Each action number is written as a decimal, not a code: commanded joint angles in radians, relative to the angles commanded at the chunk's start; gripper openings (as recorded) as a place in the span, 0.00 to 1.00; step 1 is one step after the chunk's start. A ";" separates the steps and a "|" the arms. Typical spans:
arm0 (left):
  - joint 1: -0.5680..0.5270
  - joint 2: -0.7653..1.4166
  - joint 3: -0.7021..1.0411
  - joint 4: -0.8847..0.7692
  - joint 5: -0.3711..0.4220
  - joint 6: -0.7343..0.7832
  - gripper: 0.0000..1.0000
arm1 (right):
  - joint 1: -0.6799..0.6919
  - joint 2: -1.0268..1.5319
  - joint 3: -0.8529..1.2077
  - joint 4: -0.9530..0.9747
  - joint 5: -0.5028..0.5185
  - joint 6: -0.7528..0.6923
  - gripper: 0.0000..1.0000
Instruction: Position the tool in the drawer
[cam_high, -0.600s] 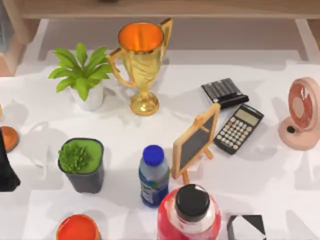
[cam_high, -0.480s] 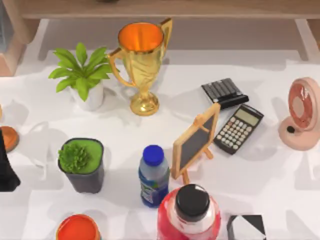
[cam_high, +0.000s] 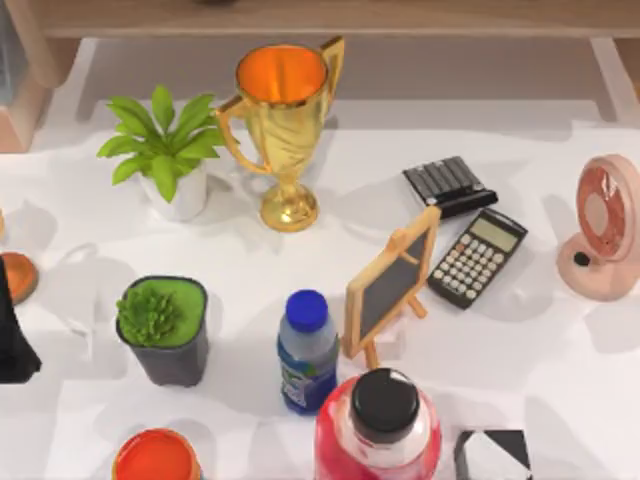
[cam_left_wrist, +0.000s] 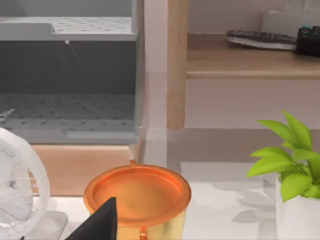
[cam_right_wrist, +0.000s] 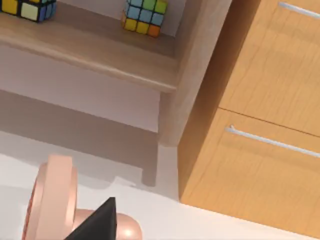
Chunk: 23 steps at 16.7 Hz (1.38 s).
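Note:
Which object is the tool I cannot tell. A black calculator and a dark ribbed keypad lie on the table's right half. The drawer is a wooden front with a silver bar handle on a cabinet, and it is closed, as is the one above it. A dark fingertip of my right gripper hovers by the pink fan. My left gripper shows as a dark fingertip in front of an orange-lined gold cup. The left arm sits at the table's left edge.
Crowding the table are a gold trophy, a leafy plant, a succulent in a dark pot, a blue-capped bottle, a small chalkboard easel, a red jar and a pink fan. Shelves hold puzzle cubes.
The objects have stayed put. Shadows on the right side of the table look the same.

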 joint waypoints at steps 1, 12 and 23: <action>0.000 0.000 0.000 0.000 0.000 0.000 1.00 | -0.015 0.090 0.042 0.046 -0.019 -0.060 1.00; 0.000 0.000 0.000 0.000 0.000 0.000 1.00 | -0.229 1.246 0.611 0.667 -0.230 -0.797 1.00; 0.000 0.000 0.000 0.000 0.000 0.000 1.00 | -0.380 1.918 0.938 1.027 -0.343 -1.258 1.00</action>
